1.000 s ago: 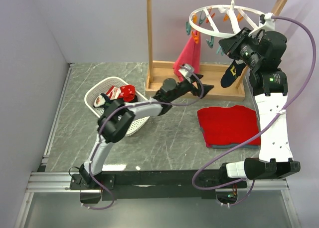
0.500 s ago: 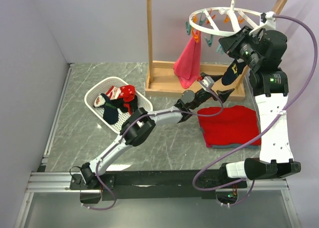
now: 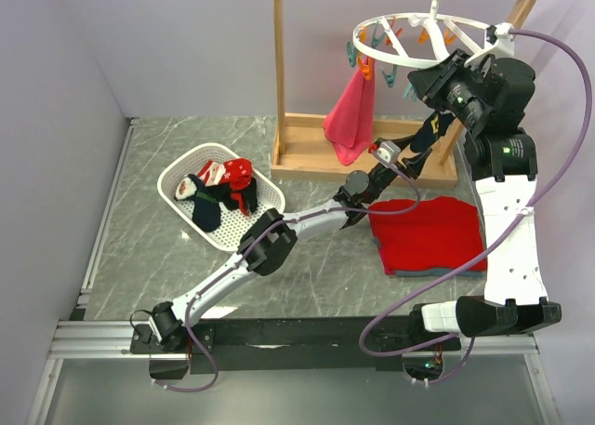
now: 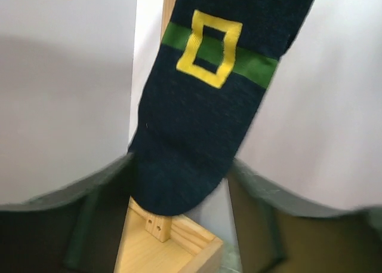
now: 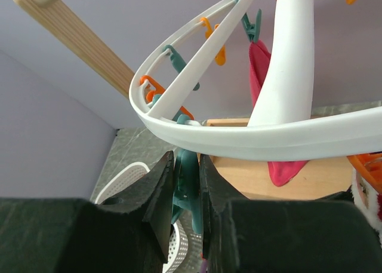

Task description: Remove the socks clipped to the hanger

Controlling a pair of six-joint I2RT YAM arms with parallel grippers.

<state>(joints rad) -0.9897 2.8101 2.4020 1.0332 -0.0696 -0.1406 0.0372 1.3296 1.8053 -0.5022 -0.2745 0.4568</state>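
A dark navy sock with a green band and yellow buckle hangs from an orange clip under the round white hanger. My right gripper is shut on a teal clip just below the ring. My left gripper is open, and the sock's toe hangs between its fingers without being pinched. Several other socks lie in the white basket. Orange and teal clips dangle empty from the ring.
The wooden rack frame holds the hanger, and its base tray sits right under the sock. A pink towel hangs from the ring's left side. A folded red cloth lies under my left arm's reach.
My left arm has moved slightly right, so its open fingers now flank the hanging sock's toe. The right gripper has stayed on the clip.
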